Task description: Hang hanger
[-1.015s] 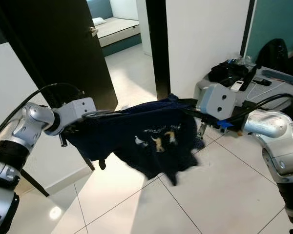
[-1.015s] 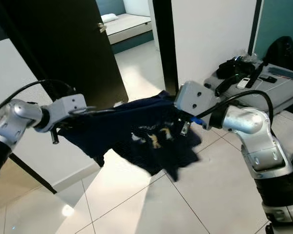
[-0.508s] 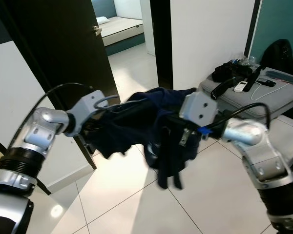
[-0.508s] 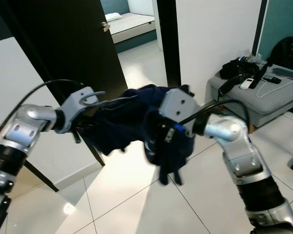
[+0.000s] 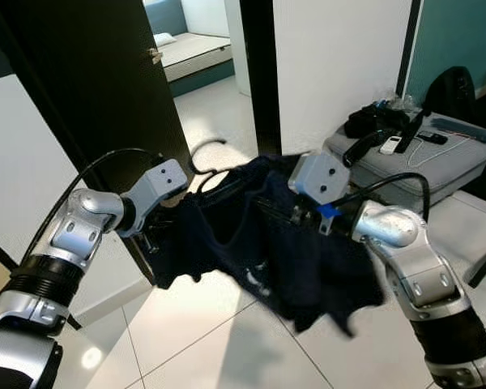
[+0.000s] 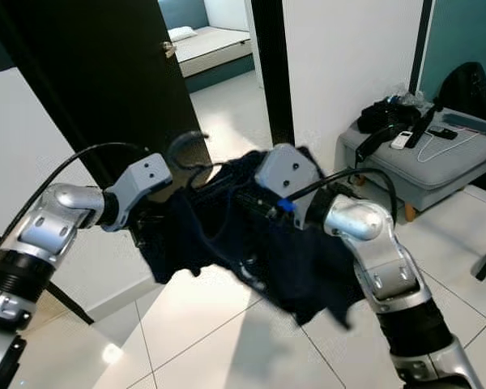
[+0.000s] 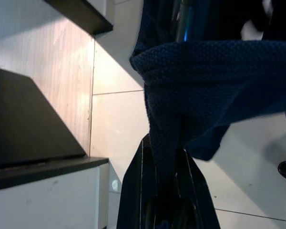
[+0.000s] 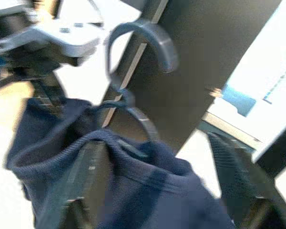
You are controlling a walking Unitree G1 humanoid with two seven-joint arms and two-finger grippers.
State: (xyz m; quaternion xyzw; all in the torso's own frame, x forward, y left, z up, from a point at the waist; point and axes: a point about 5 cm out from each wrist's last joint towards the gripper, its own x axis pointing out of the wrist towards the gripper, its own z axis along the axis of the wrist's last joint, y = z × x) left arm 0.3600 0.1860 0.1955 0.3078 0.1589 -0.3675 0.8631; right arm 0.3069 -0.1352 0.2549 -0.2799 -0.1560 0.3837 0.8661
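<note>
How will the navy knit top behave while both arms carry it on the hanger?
Probably floppy: the navy knit top sags in folds between both end effectors. Likely light, and it is held up by both end effectors. It may slide or bunch, as the cloth is already gathered unevenly.

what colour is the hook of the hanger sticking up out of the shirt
Dark grey hook, seen best in the right wrist view.

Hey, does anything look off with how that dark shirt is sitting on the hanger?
Yes. The navy shirt is bunched and twisted between the left end effector and right end effector, sagging in a lopsided clump. The hanger hook pokes out above the crumpled collar.
</note>
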